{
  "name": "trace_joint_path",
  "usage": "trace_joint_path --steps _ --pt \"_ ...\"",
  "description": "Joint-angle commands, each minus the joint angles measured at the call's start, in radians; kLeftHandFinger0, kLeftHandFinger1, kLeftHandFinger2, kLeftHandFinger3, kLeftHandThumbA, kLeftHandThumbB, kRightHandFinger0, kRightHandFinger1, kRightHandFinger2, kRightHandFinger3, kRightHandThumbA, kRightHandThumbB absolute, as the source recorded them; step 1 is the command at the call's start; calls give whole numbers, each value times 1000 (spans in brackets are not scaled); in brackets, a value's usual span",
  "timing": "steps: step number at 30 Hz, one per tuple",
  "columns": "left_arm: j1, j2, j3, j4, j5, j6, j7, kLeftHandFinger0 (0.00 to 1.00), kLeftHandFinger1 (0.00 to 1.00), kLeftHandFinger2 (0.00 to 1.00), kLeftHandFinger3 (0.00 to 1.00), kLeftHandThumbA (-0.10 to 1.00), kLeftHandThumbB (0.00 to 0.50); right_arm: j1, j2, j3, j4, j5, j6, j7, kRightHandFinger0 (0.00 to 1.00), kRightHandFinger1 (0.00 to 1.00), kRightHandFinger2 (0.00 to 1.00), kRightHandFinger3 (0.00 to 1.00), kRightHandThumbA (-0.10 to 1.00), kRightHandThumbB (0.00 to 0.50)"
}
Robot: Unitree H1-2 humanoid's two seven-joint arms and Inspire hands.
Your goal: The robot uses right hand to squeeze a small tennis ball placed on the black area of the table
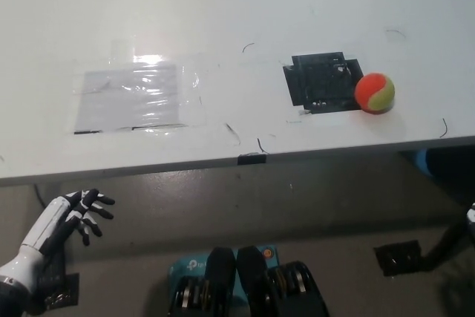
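A small orange and yellow-green tennis ball (pixel 375 93) rests on the white table (pixel 223 5), just against the right edge of the black area (pixel 320 82) and mostly off it. Nothing touches the ball. My black right hand shows only as a small sliver at the picture's right edge, below the table's edge. Below the table's front edge at the lower left hangs my white left hand (pixel 70 217), open with its fingers spread and holding nothing.
A clear plastic sheet (pixel 133 96) is taped flat on the table's left half. The table's front edge (pixel 252 158) runs across the picture's middle. At the right edge, below the table, stands a dark stand foot (pixel 401 257).
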Motion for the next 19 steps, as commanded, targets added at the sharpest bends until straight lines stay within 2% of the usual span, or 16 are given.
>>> trace_joint_path --steps 1,2,4,8,10,12,16,19 --pt "-1 7 16 -11 0 -29 14 297 370 502 577 926 137 -32 -12 -27 -28 101 85 -22 356 570 868 977 -100 98" --pt "2 1 22 -2 -18 -39 11 286 353 479 558 912 154 -25 -28 -14 -22 101 82 -1 338 536 857 1000 -100 102" --pt "4 2 20 -9 -8 -36 13 283 350 464 542 925 143 -20 -39 2 -19 98 95 10 309 505 847 984 -100 117" --pt "7 8 16 -28 7 -16 15 325 382 501 571 937 110 -16 -56 40 -13 66 95 5 256 472 806 938 -100 127" --pt "3 4 18 -18 0 -20 14 324 382 498 566 937 137 -18 -57 40 -13 76 111 -8 221 435 794 930 -100 125" --pt "1 7 15 -12 5 -40 14 302 366 486 554 947 119 -18 -57 42 -22 78 129 -15 238 444 805 932 -100 110" --pt "-1 7 15 -7 6 -43 15 290 357 482 545 956 132 -19 -62 47 -18 78 134 -19 243 451 824 960 -100 107" --pt "0 7 16 -8 4 -41 14 286 358 486 551 951 129 -17 -64 48 -20 87 132 -12 239 430 795 974 -100 101"
